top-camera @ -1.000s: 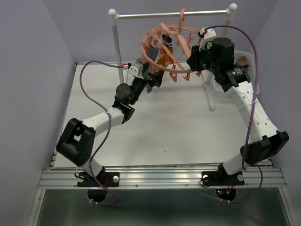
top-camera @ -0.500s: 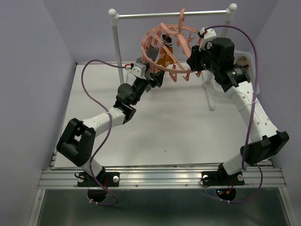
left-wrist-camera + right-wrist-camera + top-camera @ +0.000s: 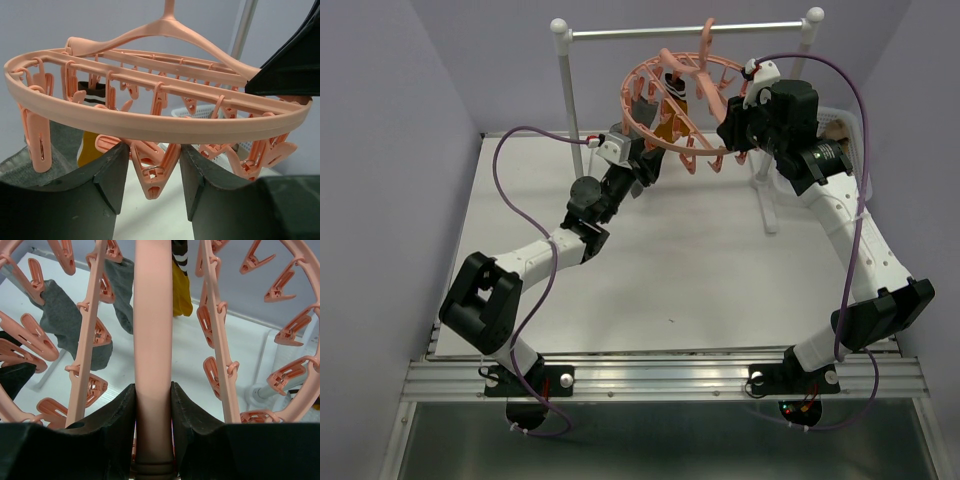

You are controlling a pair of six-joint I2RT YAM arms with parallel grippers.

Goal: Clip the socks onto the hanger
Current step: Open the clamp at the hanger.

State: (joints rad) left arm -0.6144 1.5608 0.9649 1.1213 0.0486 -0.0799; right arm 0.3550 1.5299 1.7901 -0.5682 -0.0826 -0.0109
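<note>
The left arm (image 3: 535,252) and right arm (image 3: 855,240) have white links and bulky black joints. A purple cable (image 3: 496,175) loops along each. The fingers (image 3: 107,180) are matte black wedges. Small red and green lights (image 3: 798,408) glow under the right base (image 3: 790,380).

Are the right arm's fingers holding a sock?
No, the right fingers squeeze a pink bar of the hanger, while the grey sock hangs apart from them.

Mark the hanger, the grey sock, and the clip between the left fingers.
hanger (image 3: 150,131), left wrist view, front of the ring.
clip (image 3: 151,175), left wrist view, middle of its body.
grey sock (image 3: 65,320), right wrist view, middle of the fabric.
</note>
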